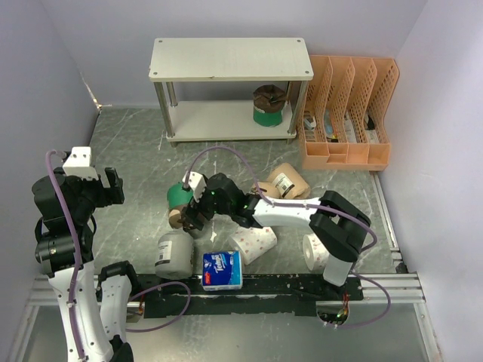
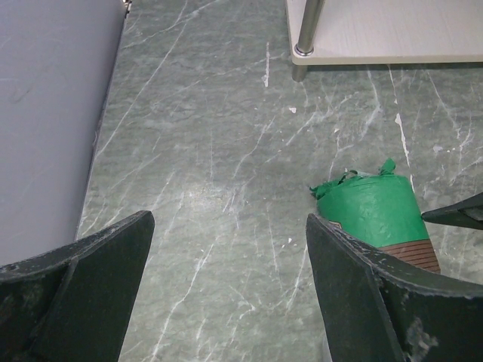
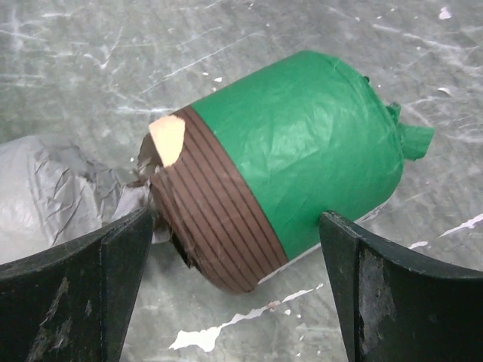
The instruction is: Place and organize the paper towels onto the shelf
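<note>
A brown-and-green roll (image 1: 179,200) lies on its side on the marble table, left of centre. My right gripper (image 1: 192,216) is open and hovers just over its brown end; in the right wrist view the roll (image 3: 287,177) lies between and beyond the spread fingers, apart from both. My left gripper (image 1: 108,188) is open and empty at the far left; its view shows the same roll (image 2: 370,211) to the right. The off-white shelf (image 1: 230,60) stands at the back with one brown-and-green roll (image 1: 269,105) on its lower board.
Near the front lie a grey roll (image 1: 175,255), a blue-and-white pack (image 1: 222,270), a white dotted roll (image 1: 253,241), another white roll (image 1: 315,253) and two tan rolls (image 1: 290,181). An orange file organizer (image 1: 347,113) stands right of the shelf.
</note>
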{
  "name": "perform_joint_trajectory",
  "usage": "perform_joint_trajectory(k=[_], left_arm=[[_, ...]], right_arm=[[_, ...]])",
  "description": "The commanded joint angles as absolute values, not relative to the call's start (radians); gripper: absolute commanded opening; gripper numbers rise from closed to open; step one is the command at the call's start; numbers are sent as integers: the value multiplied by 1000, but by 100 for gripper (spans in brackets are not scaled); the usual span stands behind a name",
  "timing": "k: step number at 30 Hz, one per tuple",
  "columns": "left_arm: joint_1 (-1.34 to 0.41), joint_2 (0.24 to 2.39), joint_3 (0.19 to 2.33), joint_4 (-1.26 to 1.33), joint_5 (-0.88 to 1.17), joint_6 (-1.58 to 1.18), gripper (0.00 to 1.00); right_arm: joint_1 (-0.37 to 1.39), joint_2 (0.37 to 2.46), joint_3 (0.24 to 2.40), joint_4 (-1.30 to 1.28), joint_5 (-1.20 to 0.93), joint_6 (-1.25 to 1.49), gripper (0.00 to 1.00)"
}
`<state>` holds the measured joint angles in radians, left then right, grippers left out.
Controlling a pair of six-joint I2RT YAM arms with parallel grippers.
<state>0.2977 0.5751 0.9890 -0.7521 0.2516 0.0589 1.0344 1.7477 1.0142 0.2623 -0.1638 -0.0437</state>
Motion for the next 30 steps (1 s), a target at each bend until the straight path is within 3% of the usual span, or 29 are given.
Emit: perform_joint_trajectory(k=[1,8,10,13,18,30], left_arm=[[309,566,983,-723,243,49,94],[309,565,983,-724,242,49,94],[310,566,984,-724,243,49,94],[309,568,983,-724,243,49,94],[309,572,983,-723,246,51,94],[309,573,983,-724,248,51,94]], right_arm=[[1050,1790,1071,245,-86,-79,89],[1068,1869,1141,207,-5,-98,81],[1071,1891,1154,198,7,-102,73],[1073,1919,1175,179,18,-100,51],[1073,1912,1171,183,11,-84,0],[1072,1697,1083,343,19,107,0]])
